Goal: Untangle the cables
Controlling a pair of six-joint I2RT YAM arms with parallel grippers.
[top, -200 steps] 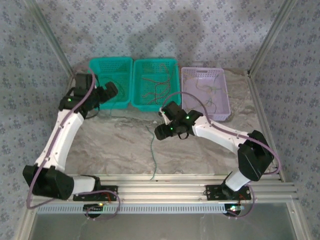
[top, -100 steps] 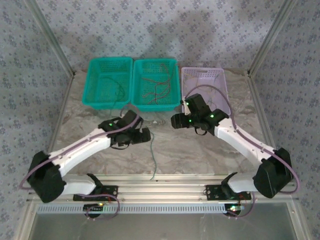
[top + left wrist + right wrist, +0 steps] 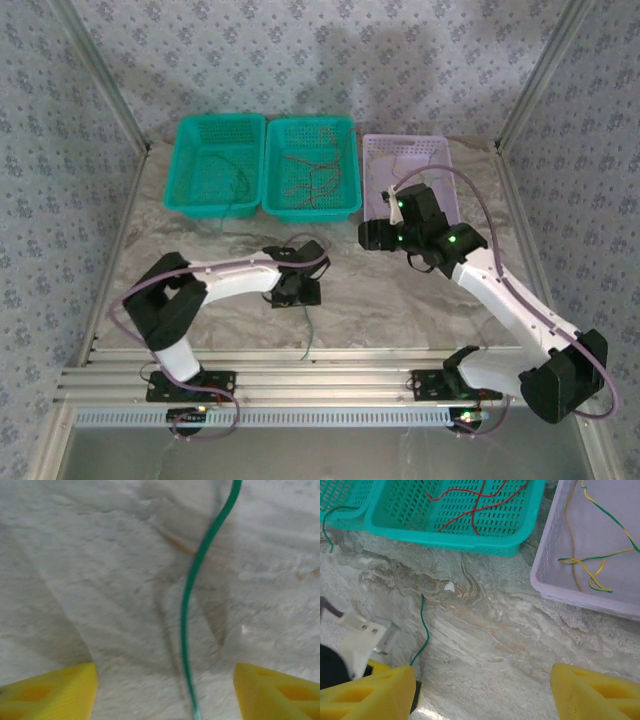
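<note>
three baskets (image 3: 308,212), one loose green cable (image 3: 185,605)

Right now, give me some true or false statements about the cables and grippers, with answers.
A green cable lies on the table between the jaws of the left gripper. True.
The red cables are in the purple basket. False: the red cables lie in a teal basket; the purple basket holds yellow and green cables.
The right gripper grips a cable. False: the right gripper is open, nothing between its jaws.
That green cable touches no basket. True.
</note>
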